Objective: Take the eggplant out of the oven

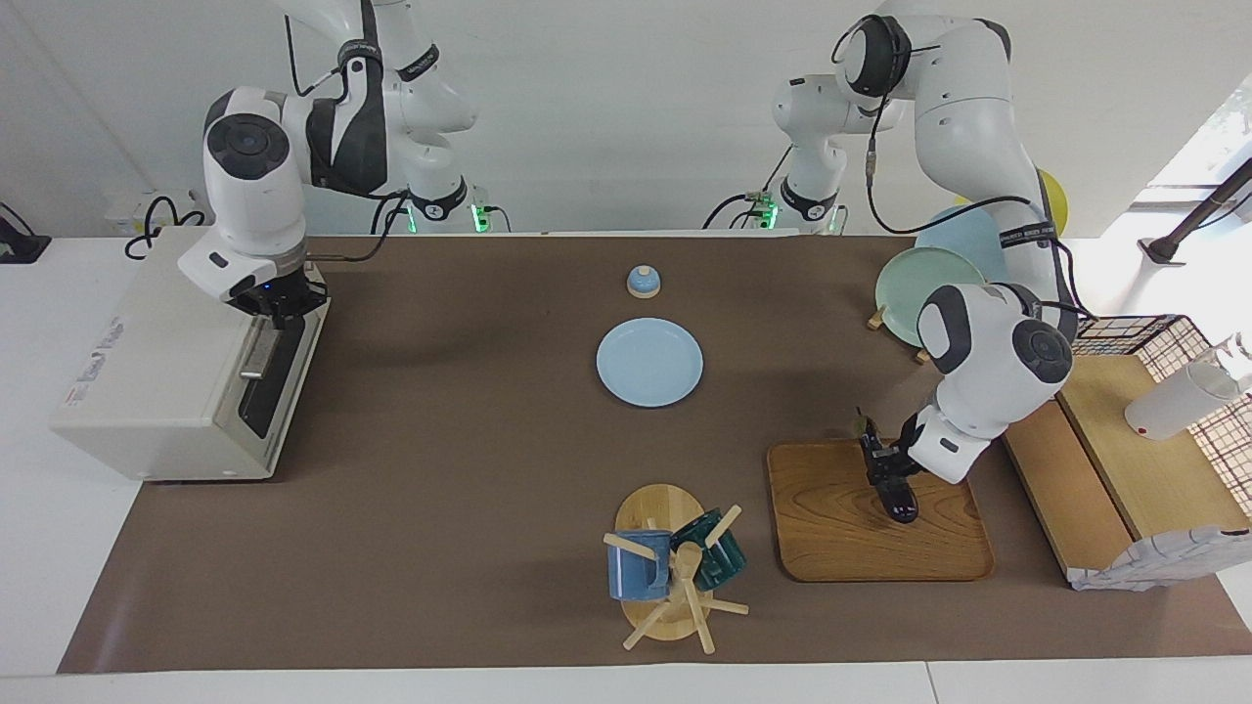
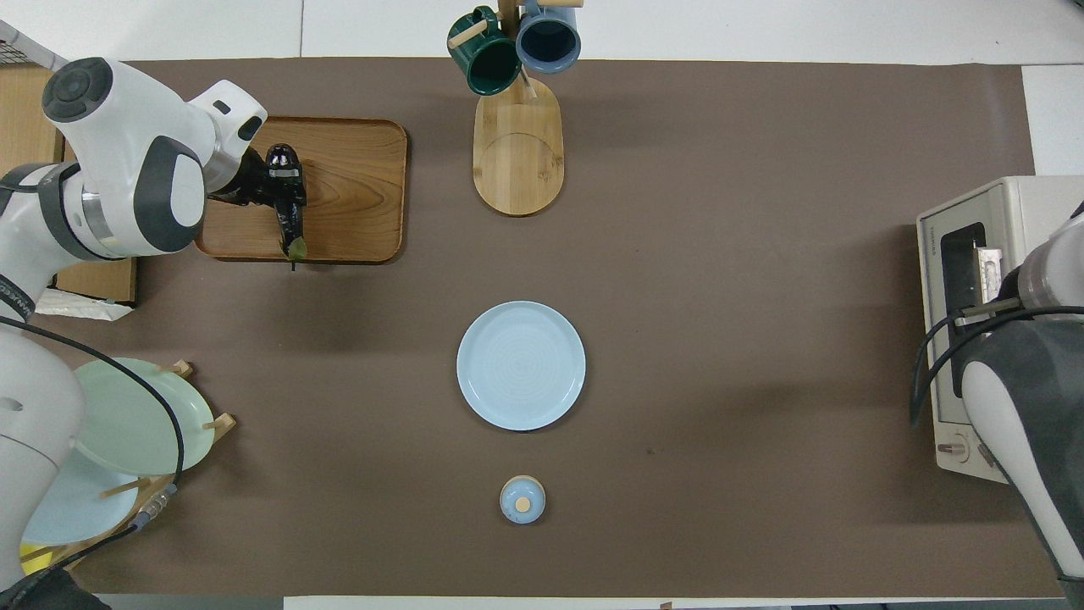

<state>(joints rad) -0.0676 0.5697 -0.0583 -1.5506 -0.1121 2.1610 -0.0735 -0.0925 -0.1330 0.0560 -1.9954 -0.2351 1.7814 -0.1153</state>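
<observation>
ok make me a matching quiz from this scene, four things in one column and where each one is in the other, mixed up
Things:
1. eggplant
2. teal mug
3. right gripper
4. small light blue plate

Places:
A. hanging on the wooden mug stand
B. at the door of the oven
C. flat on the mat, mid-table
D. in the left gripper, over the wooden tray

Pairs: 1-D, 2-A, 3-B, 4-C
</observation>
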